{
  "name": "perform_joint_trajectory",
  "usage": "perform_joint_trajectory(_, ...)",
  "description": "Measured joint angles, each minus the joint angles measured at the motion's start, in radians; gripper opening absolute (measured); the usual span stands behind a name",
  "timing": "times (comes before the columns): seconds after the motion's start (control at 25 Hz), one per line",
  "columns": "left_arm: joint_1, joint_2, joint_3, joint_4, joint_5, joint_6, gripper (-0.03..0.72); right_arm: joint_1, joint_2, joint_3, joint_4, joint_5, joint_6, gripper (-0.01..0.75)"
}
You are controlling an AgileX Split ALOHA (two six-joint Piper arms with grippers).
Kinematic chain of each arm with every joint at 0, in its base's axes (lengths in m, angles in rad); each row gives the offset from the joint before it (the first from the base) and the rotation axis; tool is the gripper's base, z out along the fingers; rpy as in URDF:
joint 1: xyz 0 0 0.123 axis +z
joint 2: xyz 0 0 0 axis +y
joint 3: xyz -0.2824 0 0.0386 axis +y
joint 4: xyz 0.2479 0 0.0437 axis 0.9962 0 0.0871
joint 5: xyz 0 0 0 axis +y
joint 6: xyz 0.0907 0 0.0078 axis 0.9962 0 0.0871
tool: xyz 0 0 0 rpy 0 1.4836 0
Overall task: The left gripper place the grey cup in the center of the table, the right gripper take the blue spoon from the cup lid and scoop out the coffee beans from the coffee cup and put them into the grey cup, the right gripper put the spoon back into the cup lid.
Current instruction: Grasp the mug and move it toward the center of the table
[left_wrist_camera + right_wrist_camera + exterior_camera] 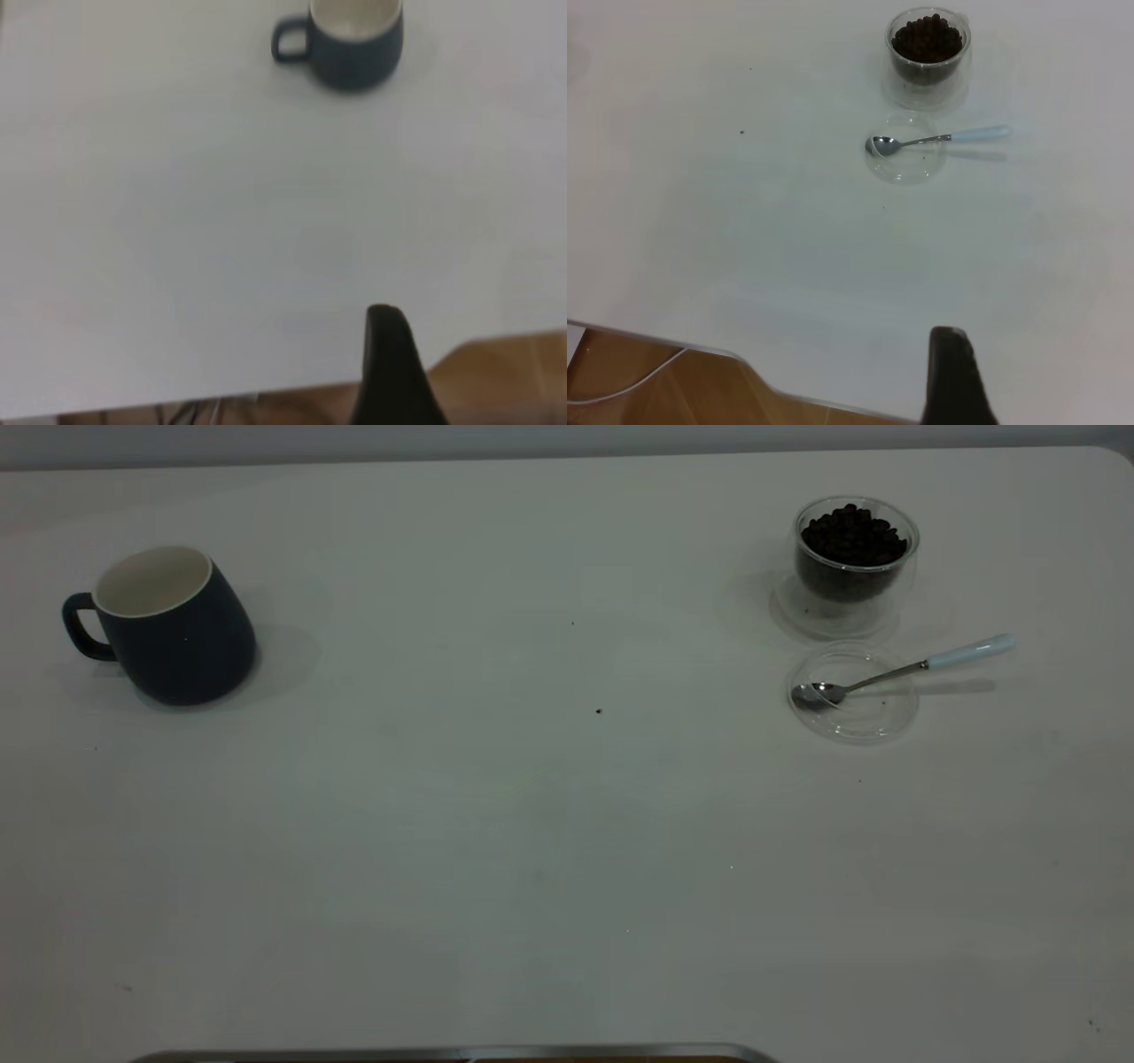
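Clearly nothing is underway yet: whether either arm's jaws are parted or closed cannot be told. The grey cup (173, 629) stands at the counter's (532, 824) left edge, untouched; the left arm must first reach and grasp it.

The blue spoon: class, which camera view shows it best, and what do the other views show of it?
The exterior view shows the blue spoon best: its metal bowl rests in the cup lid, while its pale handle juts past the rim. The right wrist view shows the same pose from another angle. The left wrist view does not show it at all.
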Motion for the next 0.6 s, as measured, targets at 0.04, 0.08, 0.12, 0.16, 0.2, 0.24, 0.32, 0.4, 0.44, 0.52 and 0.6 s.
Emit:
perform_joint_trajectory(0.04,0.0,0.063,-0.014,0.0,-0.01,0.016,0.555,0.0,0.0,0.0,0.0,0.0,0.0,0.532)
perform_joint_trajectory(0.08,0.0,0.138,-0.033,0.002,-0.015,0.039,0.555,0.0,0.0,0.0,0.0,0.0,0.0,0.532)
perform_joint_trajectory(0.12,0.0,0.212,-0.054,0.006,-0.015,0.067,0.555,0.0,0.0,0.0,0.0,0.0,0.0,0.532)
perform_joint_trajectory(0.16,0.0,0.271,-0.073,0.009,-0.018,0.1,0.555,0.0,0.0,0.0,0.0,0.0,0.0,0.532)
perform_joint_trajectory(0.2,0.0,0.337,-0.096,0.013,-0.022,0.13,0.555,0.0,0.0,0.0,0.0,0.0,0.0,0.532)
perform_joint_trajectory(0.24,0.0,0.398,-0.119,0.022,-0.027,0.17,0.555,0.0,0.0,0.0,0.0,0.0,0.0,0.532)
perform_joint_trajectory(0.32,0.0,0.499,-0.162,0.045,-0.033,0.236,0.555,0.0,0.0,0.0,0.0,0.0,0.0,0.532)
perform_joint_trajectory(0.4,0.0,0.597,-0.211,0.085,-0.042,0.288,0.555,0.0,0.0,0.0,0.0,0.0,0.0,0.532)
perform_joint_trajectory(0.44,0.0,0.638,-0.231,0.11,-0.05,0.308,0.555,0.0,0.0,0.0,0.0,0.0,0.0,0.532)
perform_joint_trajectory(0.52,0.0,0.736,-0.276,0.156,-0.066,0.346,0.555,0.0,0.0,0.0,0.0,0.0,0.0,0.532)
perform_joint_trajectory(0.6,0.0,0.828,-0.312,0.205,-0.093,0.395,0.555,0.0,0.0,0.0,0.0,0.0,0.0,0.532)
